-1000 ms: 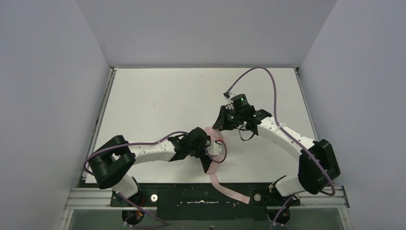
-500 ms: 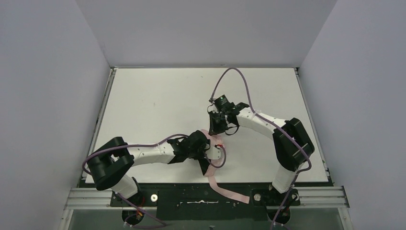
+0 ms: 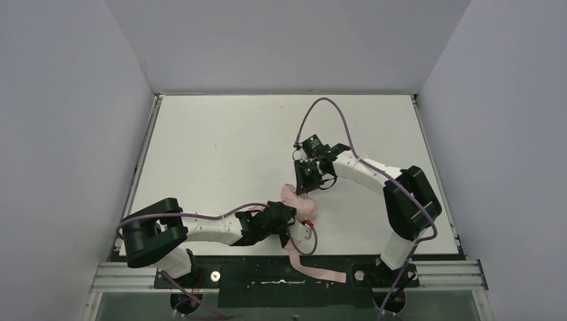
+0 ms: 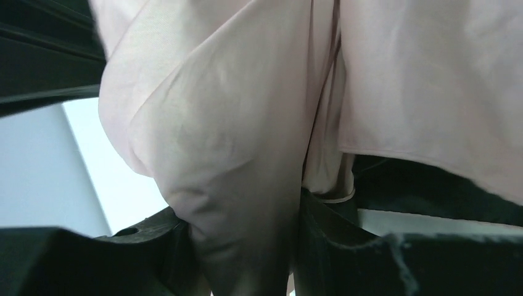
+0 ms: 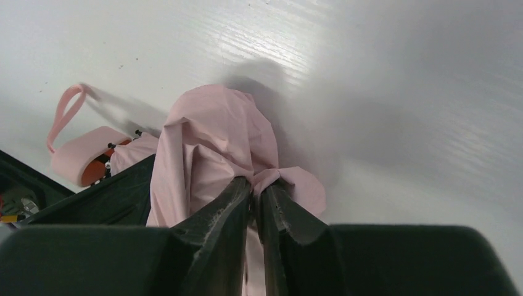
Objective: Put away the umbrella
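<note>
The umbrella is a bundle of pale pink fabric near the table's front edge, between my two grippers. A pink strip of it trails over the front rail. My left gripper is shut on the fabric; in the left wrist view pink folds fill the frame. My right gripper is at the bundle's far side, shut on a pinch of fabric. The right wrist view also shows the pink handle and its strap loop at the left. The shaft and ribs are hidden.
The white table has grey walls on three sides. A black and metal rail runs along the front edge by the arm bases. A purple cable loops above the right arm.
The right gripper has moved down onto the umbrella and shut on its fabric. The left gripper has shifted toward the front edge with the bundle, which now sits bunched between the two.
</note>
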Action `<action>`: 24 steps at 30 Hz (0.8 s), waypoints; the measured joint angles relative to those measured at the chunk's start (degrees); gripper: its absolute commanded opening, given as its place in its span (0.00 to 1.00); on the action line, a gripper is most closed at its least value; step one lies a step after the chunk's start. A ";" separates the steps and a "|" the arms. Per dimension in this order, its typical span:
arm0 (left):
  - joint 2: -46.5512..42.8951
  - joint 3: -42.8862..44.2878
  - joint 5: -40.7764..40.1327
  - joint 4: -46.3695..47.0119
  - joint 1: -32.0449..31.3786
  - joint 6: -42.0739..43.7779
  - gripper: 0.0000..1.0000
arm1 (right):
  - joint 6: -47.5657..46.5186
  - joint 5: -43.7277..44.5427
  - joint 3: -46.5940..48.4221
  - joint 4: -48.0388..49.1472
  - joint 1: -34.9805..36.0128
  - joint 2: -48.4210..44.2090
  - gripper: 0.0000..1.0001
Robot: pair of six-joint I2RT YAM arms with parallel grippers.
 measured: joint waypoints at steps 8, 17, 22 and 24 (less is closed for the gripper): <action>2.84 -2.82 -10.10 9.38 -6.64 2.16 0.00 | -5.60 -3.02 -1.68 -1.92 -6.93 -14.10 0.63; 5.75 -2.82 -15.87 13.05 -9.01 1.18 0.00 | -15.43 -5.14 -4.85 -9.01 -12.72 -30.42 0.89; 5.75 -2.82 -16.26 13.09 -9.16 0.76 0.00 | -13.70 -6.64 -9.22 -9.49 -13.14 -32.04 0.90; 5.81 -2.93 -16.39 13.29 -9.38 0.79 0.00 | -11.43 -7.78 -13.25 -7.89 -13.09 -31.80 0.89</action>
